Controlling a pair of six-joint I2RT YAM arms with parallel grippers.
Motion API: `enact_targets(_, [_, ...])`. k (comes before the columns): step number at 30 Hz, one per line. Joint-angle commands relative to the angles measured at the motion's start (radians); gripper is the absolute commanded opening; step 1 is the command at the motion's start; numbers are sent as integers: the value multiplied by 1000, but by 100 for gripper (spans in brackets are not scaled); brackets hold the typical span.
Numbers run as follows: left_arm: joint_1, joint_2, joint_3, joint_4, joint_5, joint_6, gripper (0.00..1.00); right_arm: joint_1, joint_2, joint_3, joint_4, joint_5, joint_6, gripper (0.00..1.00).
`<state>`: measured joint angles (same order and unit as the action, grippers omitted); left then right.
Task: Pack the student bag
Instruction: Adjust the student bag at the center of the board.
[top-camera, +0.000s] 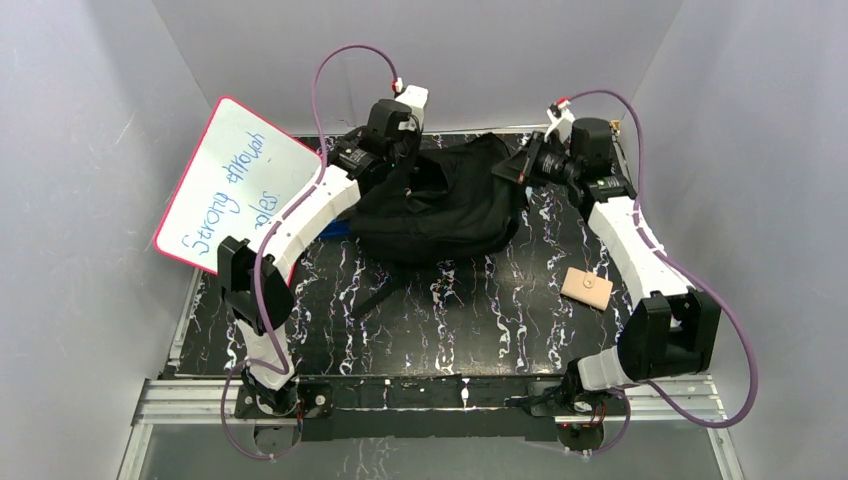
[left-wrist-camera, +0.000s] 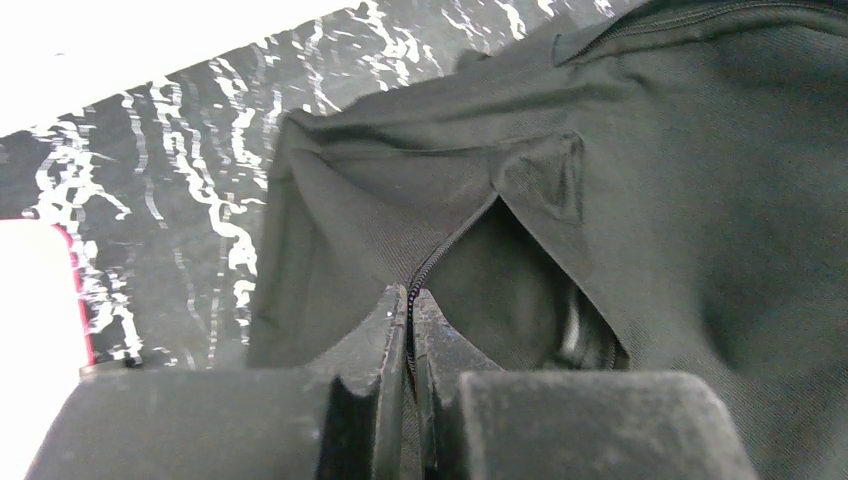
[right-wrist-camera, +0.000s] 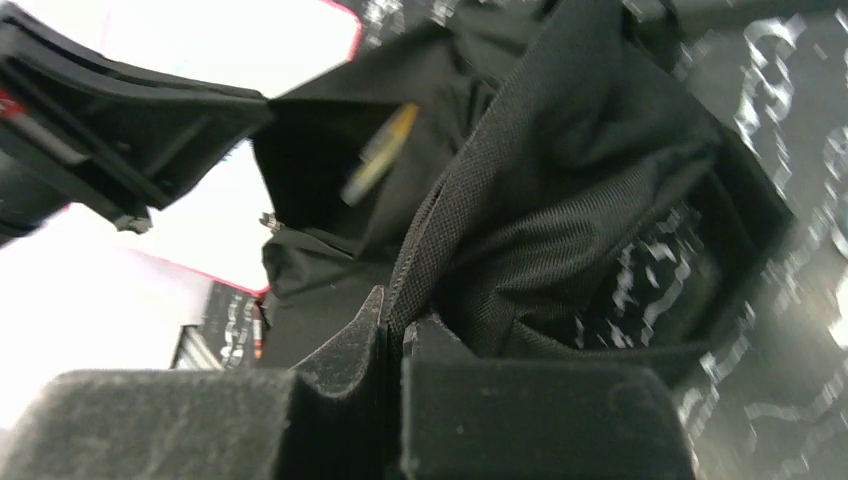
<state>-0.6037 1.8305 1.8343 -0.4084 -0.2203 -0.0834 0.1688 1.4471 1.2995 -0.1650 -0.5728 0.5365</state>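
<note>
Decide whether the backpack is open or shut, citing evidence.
Open: the student bag gapes, left gripper and right gripper pinching its parted edges.

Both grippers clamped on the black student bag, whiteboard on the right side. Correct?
Not quite: the whiteboard is on the left side, as the top external view shows. The left gripper and right gripper are both clamped on the student bag, as stated.

The black soft fabric backpack (top-camera: 450, 215) lies slumped at the twelve o'clock side of the table (top-camera: 480, 310), its zipped mouth drawn open and raised at its ten and two o'clock edges, with a thin black strap (top-camera: 383, 292) trailing toward seven o'clock.
</note>
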Motion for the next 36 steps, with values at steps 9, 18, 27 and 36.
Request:
enact_targets(9, [-21,-39,-238,161,289,-123,0,5,-237,-291,-291,470,-94,15])
enact_targets(18, [-59,-8,-302,177,296,-121,0,5,-405,-302,-329,626,-107,47])
enact_targets(27, [-60,-23,-325,180,282,-125,24,30,-362,-313,-137,298,163,72])
enact_targets(36, [-60,-111,-360,204,310,-151,49,195,-127,-285,-14,399,305,76])
